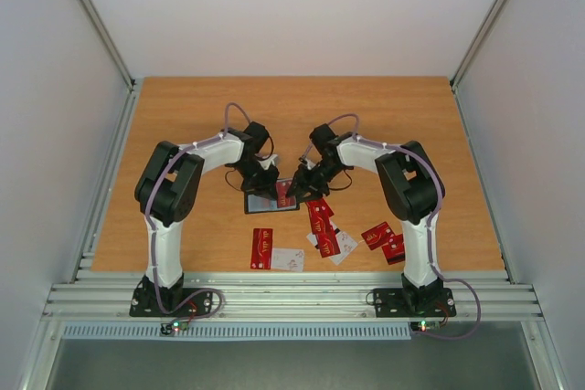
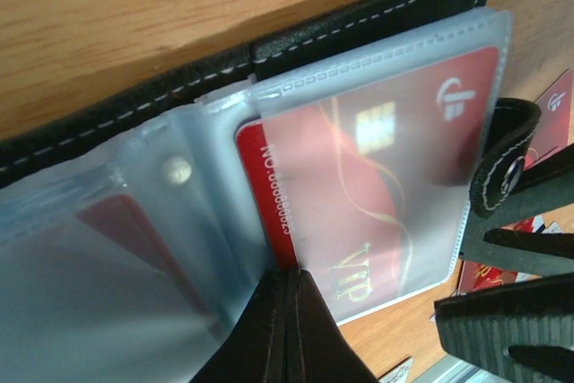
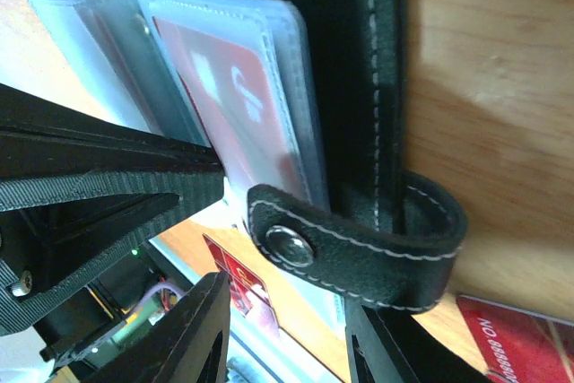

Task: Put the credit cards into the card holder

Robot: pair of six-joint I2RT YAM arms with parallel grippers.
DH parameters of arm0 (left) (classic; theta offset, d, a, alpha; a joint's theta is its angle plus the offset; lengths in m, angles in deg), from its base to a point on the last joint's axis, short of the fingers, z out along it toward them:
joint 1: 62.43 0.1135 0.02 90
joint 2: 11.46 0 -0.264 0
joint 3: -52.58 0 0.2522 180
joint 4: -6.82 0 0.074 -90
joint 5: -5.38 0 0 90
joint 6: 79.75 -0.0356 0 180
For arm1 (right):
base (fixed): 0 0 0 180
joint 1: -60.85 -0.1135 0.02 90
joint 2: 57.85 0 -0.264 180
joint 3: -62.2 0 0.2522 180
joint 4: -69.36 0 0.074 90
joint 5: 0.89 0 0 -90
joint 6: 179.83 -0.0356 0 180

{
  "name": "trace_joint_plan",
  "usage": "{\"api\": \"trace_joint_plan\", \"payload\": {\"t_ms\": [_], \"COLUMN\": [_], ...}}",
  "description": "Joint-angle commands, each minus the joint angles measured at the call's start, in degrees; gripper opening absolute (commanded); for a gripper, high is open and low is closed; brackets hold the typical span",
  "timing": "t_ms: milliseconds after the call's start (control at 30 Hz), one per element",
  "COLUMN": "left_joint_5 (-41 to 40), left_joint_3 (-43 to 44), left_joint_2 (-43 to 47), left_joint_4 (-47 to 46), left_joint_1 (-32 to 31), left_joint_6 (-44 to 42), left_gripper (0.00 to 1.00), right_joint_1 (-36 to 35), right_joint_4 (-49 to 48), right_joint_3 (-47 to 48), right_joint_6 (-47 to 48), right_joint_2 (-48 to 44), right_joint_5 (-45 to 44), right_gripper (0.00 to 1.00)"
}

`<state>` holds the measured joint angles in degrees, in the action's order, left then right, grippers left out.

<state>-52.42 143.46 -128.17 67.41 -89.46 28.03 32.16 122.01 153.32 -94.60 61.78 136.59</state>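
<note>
Item: card holder (image 1: pixel 267 200), lying open at table centre, clear sleeves up. Contents: you have one red credit card (image 2: pixel 377 186) nearly seated in the top sleeve and a second red shape showing dimly in a sleeve toward 9 o'clock. Outstanding: some eight loose cards (image 1: pixel 262 248), spread from 4 to 6 o'clock of the holder. Left gripper (image 2: pixel 287 291): fully closed, empty, tips pinning the sleeve. Right gripper (image 1: pixel 304 185): jaws partway apart beside the snap tab (image 3: pixel 296 244); whether they grip anything, you cannot tell.
</note>
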Motion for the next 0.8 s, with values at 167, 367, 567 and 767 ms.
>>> {"api": "trace_joint_plan", "payload": {"t_ms": [167, 367, 567, 767], "left_joint_5": [1.7, 2.2, 2.5, 2.2], "left_joint_3": [-1.3, -2.3, -2.2, -2.6], "left_joint_2": [0.6, 2.1, 3.9, 3.5], "left_joint_4": [-2.5, -3.5, -3.6, -3.9], "left_joint_1": [-0.3, -0.3, -0.3, -0.3], "left_joint_6": [1.6, 3.0, 4.2, 4.5], "left_gripper": [0.0, 0.0, 0.0, 0.0], "right_joint_1": [-1.9, -2.3, -2.5, -2.6], "right_joint_4": [2.5, 3.0, 3.3, 4.5], "right_joint_3": [2.4, 2.4, 2.5, 3.0], "right_joint_6": [1.8, 1.9, 1.9, 2.1], "right_joint_2": [-3.2, -4.2, -4.4, -4.2], "right_joint_5": [-1.6, -2.5, -3.1, -4.4], "right_gripper": [0.36, 0.36, 0.36, 0.36]}}
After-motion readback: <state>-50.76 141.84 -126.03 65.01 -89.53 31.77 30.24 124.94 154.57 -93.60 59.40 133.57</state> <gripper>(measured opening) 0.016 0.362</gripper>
